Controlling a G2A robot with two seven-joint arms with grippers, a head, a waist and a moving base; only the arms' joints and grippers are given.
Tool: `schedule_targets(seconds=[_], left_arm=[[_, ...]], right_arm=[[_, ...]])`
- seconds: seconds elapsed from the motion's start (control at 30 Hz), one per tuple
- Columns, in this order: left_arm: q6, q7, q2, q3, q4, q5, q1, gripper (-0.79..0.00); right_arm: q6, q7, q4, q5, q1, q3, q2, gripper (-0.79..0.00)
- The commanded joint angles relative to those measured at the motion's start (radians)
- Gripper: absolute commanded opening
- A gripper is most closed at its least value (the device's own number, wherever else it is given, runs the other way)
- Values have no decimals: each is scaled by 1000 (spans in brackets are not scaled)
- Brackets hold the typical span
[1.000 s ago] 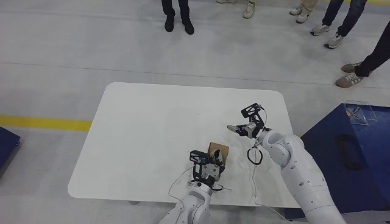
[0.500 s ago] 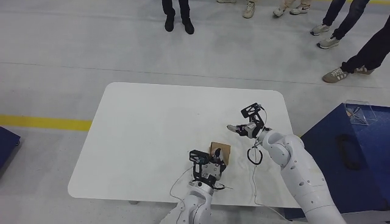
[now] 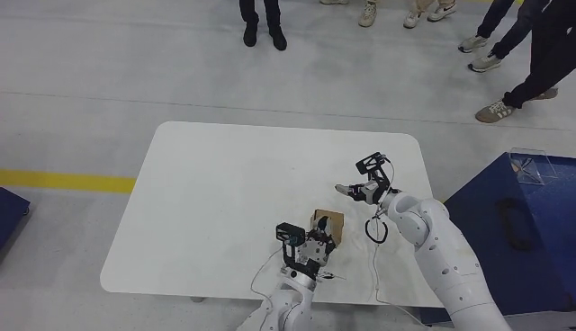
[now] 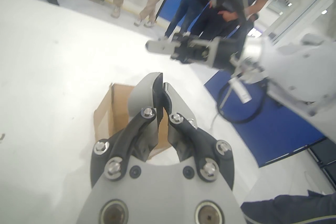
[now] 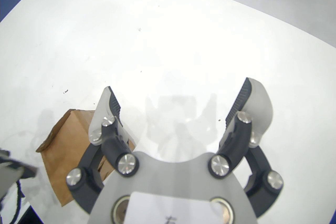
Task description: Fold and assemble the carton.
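Top view put the carton (image 3: pixel 326 223) near my edge of the surface (image 3: pixel 225 178), right at my left tool (image 3: pixel 309 241), which was pinched narrow, apparently on its wall. My right tool (image 3: pixel 360 178) hung spread wide and empty, apart from it, farther out and rightward. I judged the left nearer for folding.

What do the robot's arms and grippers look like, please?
The right arm and left arm have smooth white shells; a black cable loops at the right wrist. The left gripper and right gripper are silver-grey, with pale fingers, black pads, black links and shiny screws. A white label marks the right one.
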Motion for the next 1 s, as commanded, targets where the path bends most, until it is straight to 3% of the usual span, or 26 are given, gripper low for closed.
schedule_targets(seconds=[0.0, 0.13, 0.17, 0.2, 0.23, 0.3, 0.5, 0.7, 0.8, 0.97], left_arm=[[-47, 88, 10, -9, -45, 27, 31, -785], [-117, 215, 31, -39, -119, 57, 103, -785], [-122, 221, 33, -42, -123, 54, 109, -237], [-122, 221, 33, -42, -123, 54, 109, 0], [-123, 221, 33, -42, -124, 56, 109, -780], [-123, 223, 33, -43, -124, 55, 110, -740], [-122, 221, 33, -42, -123, 54, 109, -351], [-122, 221, 33, -42, -123, 54, 109, -84], [-122, 221, 33, -42, -123, 54, 109, -21], [-122, 221, 33, -42, -123, 54, 109, -1]], right_arm=[[0, 0, 0, 0, 0, 0, 0, 0], [0, 0, 0, 0, 0, 0, 0, 0], [0, 0, 0, 0, 0, 0, 0, 0], [0, 0, 0, 0, 0, 0, 0, 0], [0, 0, 0, 0, 0, 0, 0, 0], [0, 0, 0, 0, 0, 0, 0, -1], [0, 0, 0, 0, 0, 0, 0, 0], [0, 0, 0, 0, 0, 0, 0, 0], [0, 0, 0, 0, 0, 0, 0, -1], [0, 0, 0, 0, 0, 0, 0, 0]])
